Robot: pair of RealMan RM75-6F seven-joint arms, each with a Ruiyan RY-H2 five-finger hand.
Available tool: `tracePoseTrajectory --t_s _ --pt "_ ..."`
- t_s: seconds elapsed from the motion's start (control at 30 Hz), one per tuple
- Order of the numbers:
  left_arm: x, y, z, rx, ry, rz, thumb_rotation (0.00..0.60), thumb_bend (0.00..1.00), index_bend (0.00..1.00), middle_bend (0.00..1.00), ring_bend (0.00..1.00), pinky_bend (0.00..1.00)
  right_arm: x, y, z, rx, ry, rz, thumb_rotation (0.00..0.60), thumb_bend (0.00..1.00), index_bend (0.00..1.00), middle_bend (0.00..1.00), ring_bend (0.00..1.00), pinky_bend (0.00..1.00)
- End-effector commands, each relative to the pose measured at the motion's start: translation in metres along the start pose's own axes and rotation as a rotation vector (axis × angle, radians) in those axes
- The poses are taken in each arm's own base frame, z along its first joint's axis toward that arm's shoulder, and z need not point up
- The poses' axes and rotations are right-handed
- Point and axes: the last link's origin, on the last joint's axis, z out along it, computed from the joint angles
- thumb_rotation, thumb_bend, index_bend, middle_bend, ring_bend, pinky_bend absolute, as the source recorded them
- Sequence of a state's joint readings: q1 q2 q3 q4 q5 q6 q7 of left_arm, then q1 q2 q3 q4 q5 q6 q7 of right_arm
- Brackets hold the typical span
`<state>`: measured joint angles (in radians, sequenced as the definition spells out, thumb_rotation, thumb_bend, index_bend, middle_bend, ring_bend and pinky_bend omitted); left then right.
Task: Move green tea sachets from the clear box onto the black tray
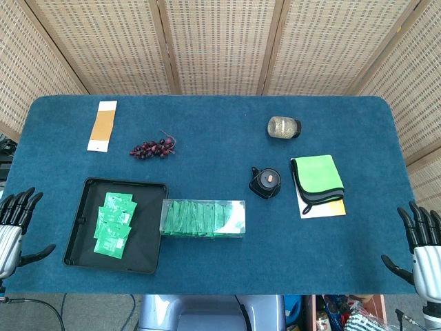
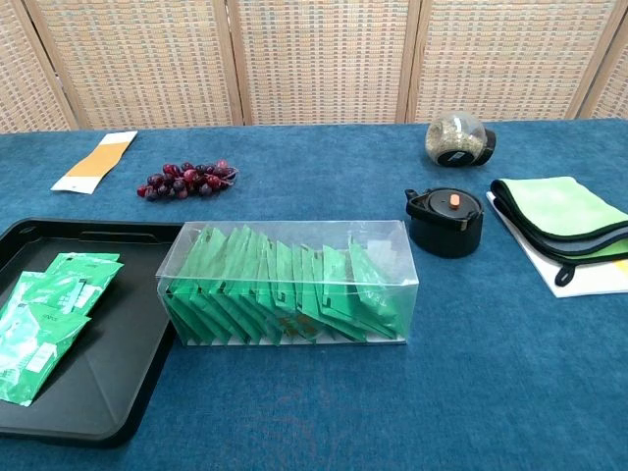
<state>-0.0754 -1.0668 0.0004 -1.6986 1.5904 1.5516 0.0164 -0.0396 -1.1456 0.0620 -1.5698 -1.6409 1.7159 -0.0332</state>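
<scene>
A clear box (image 1: 203,218) (image 2: 287,283) holds a row of several green tea sachets (image 2: 275,289), standing on edge. To its left lies the black tray (image 1: 147,227) (image 2: 118,392) with a few green sachets (image 1: 114,224) (image 2: 44,319) lying flat in it. My left hand (image 1: 14,224) hangs off the table's left edge, fingers spread, holding nothing. At the table's right edge, my right hand (image 1: 422,238) is likewise spread and empty. Both hands are far from the box and absent from the chest view.
A bunch of dark grapes (image 1: 153,147) (image 2: 186,179) and a tan-and-white packet (image 1: 103,125) lie behind the tray. A black teapot (image 1: 266,183) (image 2: 445,220), a jar on its side (image 1: 283,127) and a green cloth (image 1: 317,176) sit to the right.
</scene>
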Motion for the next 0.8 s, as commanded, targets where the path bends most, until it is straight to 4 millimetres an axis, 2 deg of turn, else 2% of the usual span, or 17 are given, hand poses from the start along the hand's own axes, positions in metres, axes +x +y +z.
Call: tracePoseTrajectory --t_s 0.03,0.27,0.43,0.47,0.57,0.7,0.8 --pt "-0.001 0.0 0.0 -0.001 -0.002 0.001 0.6 0.07 0.0 0.0 0.0 0.0 0.0 0.0 0.0 -0.001 -0.002 0.001 0.6 0.0 0.0 0.0 0.0 0.0" --pt "-0.002 0.003 0.003 -0.021 -0.001 0.003 0.6 0.07 0.0 0.0 0.0 0.0 0.0 0.001 0.0 -0.006 -0.004 0.005 0.6 0.0 0.0 0.0 0.0 0.0" --pt "-0.006 0.022 0.027 -0.15 -0.002 -0.05 0.6 0.07 0.0 0.0 0.0 0.0 0.002 0.001 0.0 -0.009 0.001 0.009 0.6 0.0 0.0 0.0 0.0 0.0" --pt "-0.008 0.032 0.039 -0.204 -0.012 -0.057 0.6 0.07 0.0 0.0 0.0 0.0 0.002 0.001 0.0 -0.012 0.002 0.011 0.6 0.0 0.0 0.0 0.0 0.0" --pt "-0.011 0.049 0.057 -0.289 -0.04 -0.062 0.6 0.07 0.0 0.0 0.0 0.0 0.002 0.001 0.001 -0.016 0.002 0.011 0.6 0.0 0.0 0.0 0.0 0.0" --pt "-0.014 0.096 0.102 -0.472 -0.117 -0.043 0.6 0.07 0.0 0.0 0.0 0.0 -0.002 0.003 0.005 -0.034 -0.016 -0.002 0.6 0.0 0.0 0.0 0.0 0.0" --pt "-0.019 0.121 0.12 -0.551 -0.154 -0.025 0.6 0.07 0.0 0.0 0.0 0.0 -0.004 0.006 0.008 -0.051 -0.027 -0.009 0.6 0.0 0.0 0.0 0.0 0.0"
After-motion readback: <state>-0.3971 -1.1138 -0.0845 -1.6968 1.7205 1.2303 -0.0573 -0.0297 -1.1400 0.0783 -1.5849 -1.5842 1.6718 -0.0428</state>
